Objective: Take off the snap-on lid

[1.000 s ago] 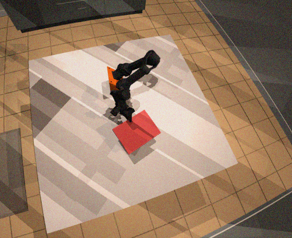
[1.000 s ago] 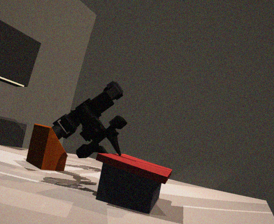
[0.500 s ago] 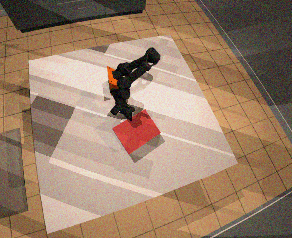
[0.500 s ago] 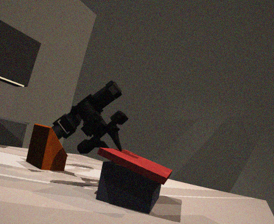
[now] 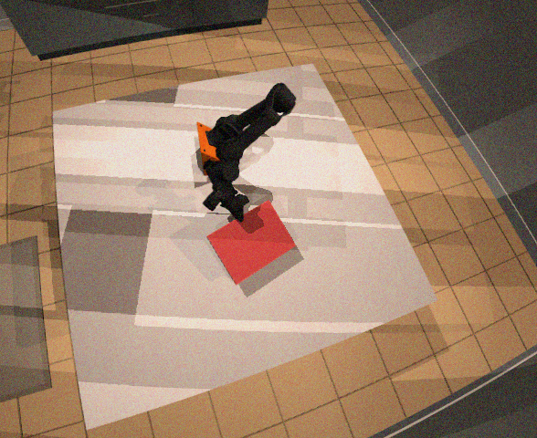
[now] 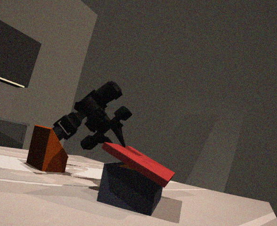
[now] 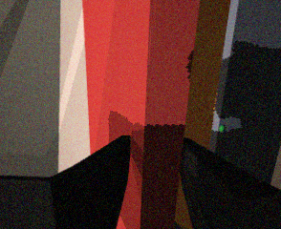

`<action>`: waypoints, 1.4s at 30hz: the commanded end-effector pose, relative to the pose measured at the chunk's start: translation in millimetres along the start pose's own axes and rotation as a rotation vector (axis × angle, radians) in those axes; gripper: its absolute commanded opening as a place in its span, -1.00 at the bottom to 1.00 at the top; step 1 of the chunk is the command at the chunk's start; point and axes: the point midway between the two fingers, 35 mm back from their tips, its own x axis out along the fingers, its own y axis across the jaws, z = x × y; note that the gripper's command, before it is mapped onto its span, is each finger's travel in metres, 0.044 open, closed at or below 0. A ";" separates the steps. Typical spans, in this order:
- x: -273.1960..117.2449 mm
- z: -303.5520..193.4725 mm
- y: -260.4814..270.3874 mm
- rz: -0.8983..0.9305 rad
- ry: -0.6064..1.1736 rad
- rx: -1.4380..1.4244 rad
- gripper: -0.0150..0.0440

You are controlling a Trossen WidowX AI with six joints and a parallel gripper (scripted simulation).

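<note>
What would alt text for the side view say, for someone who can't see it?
A black robot arm's fingers grip the raised edge of a red lid, tilting it up off a dark storage box on a pale table. An orange block stands behind.

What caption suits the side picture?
Gripper tilts the red lid up off the dark box.

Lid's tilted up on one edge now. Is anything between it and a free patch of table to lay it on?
Nothing visible blocks it. The tool grips the raised edge of the red lid, whose far edge rests on the dark box. The orange block stands apart, beside the arm's base. The table shows bare patches around the box.
</note>
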 end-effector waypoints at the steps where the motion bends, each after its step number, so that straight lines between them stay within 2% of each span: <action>1: -2.6 -0.1 8.5 0.006 0.000 -0.012 -0.49; 42: -15.0 -0.8 68.4 0.006 0.000 -0.013 -0.49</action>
